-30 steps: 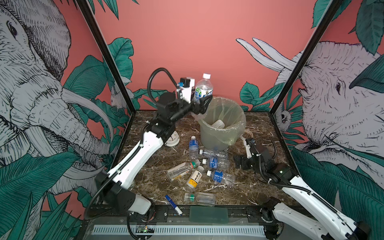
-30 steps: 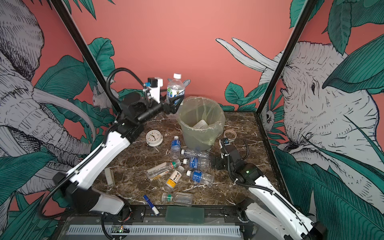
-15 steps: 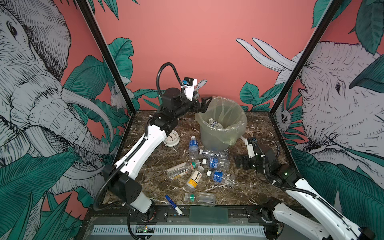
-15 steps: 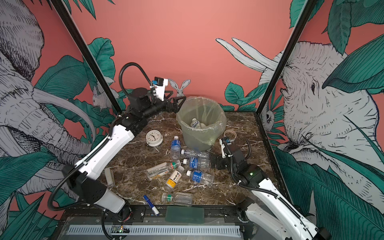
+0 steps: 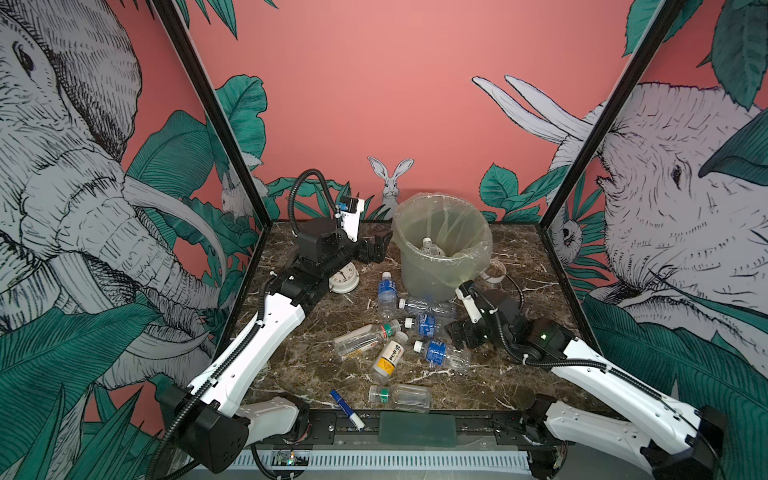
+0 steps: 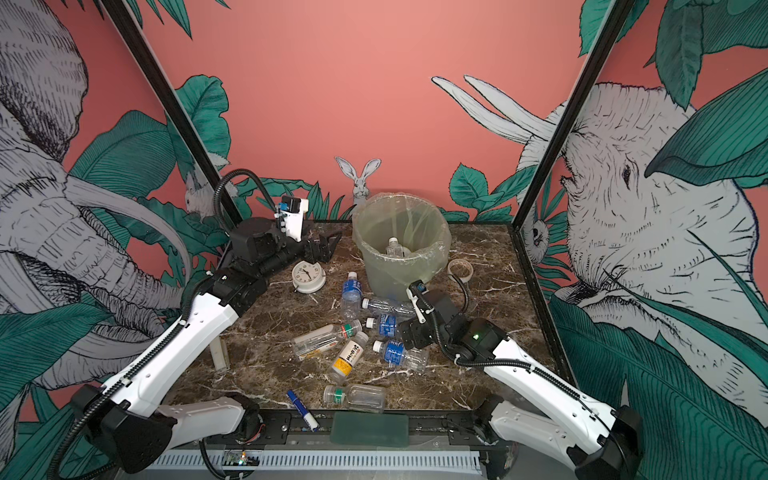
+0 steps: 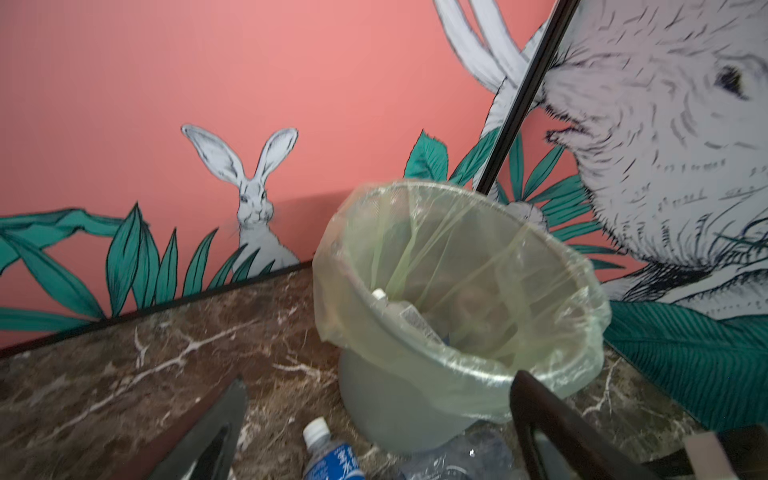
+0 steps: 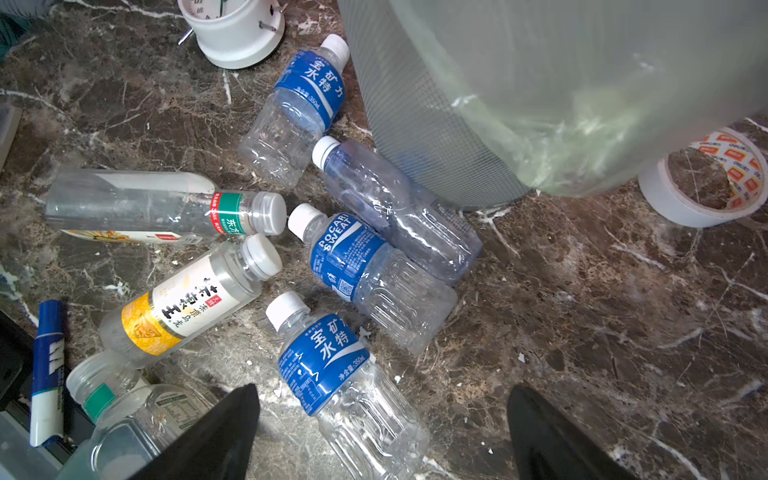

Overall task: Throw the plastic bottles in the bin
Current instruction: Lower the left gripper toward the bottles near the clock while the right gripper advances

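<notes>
The plastic bottles [image 8: 365,270] lie loose on the marble table [image 8: 582,311] by the foot of the bin [image 5: 442,266]; only the right wrist view makes one blue label readable as "POCARI SWEAT" and others as "350mL". Both top views and the left wrist view look into the bag-lined bin, where a white-capped bottle [image 5: 430,248] lies. The left gripper [image 5: 376,249] hangs spread and empty beside the bin, near a white clock [image 6: 308,276], while the right gripper [image 8: 382,399], likewise spread and empty, hovers over the bottles.
</notes>
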